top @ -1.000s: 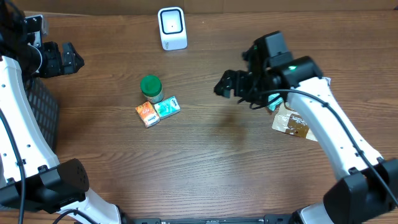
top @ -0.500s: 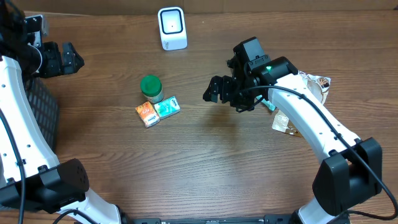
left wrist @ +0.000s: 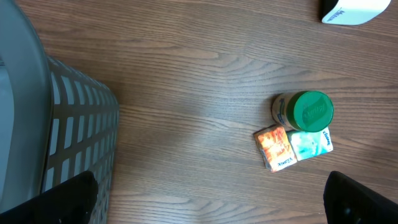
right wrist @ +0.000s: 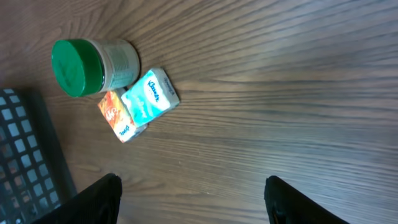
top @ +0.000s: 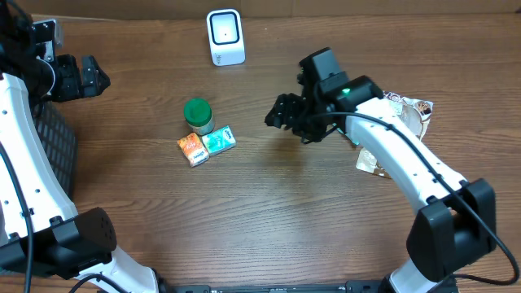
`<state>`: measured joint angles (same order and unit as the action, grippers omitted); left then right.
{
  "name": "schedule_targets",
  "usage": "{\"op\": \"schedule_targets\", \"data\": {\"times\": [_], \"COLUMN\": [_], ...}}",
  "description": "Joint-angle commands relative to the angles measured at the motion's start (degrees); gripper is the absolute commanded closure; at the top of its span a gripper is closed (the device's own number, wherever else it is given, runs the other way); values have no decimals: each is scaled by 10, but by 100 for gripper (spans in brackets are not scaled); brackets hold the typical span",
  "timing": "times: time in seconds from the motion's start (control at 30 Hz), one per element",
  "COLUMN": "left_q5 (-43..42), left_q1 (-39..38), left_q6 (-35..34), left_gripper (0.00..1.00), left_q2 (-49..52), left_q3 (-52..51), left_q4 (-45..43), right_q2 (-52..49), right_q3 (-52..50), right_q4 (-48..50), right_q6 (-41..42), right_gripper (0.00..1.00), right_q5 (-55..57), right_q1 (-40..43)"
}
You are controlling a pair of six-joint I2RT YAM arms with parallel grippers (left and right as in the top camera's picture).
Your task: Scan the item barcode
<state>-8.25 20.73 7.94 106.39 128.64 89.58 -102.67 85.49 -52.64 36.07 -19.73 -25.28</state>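
Our right pincer [right wrist: 196, 199] hangs above the wood-grain surface [top: 269, 212], jaws well apart and gripping nothing. Our left pincer [left wrist: 211, 199] gapes wide near a dark mesh basket [left wrist: 81, 137], equally empty. The items cluster left of centre: a round green-lidded jar [top: 198, 115], a soft teal tissue pack [top: 218, 141] and a boxy orange packet [top: 192, 150] touching it. Only the overhead view shows the white barcode scanner [top: 225, 37] whole, at the far edge, and a brown pouch [top: 378, 161] beside the right arm.
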Motion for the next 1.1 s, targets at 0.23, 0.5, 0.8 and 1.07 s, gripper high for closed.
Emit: {"op": "schedule_targets", "data": {"times": [0.23, 0.5, 0.8, 1.07], "left_q5": [2, 2, 2, 2], "left_q1": [-2, -2, -2, -2], "left_q6": [11, 11, 11, 11], "left_gripper": [0, 0, 0, 0], "left_q2": [-8, -8, -8, -8], "left_q3": [9, 9, 9, 9], "left_q4": [-1, -1, -1, -1], "right_q2": [-40, -101, -181, -199], "right_q3": [0, 0, 0, 0], "right_q4": [52, 160, 280, 290], "right_q6": [142, 202, 226, 227], "right_gripper": [42, 45, 50, 50], "right_q5": [99, 163, 203, 221], "right_q1": [-114, -193, -219, -220]}}
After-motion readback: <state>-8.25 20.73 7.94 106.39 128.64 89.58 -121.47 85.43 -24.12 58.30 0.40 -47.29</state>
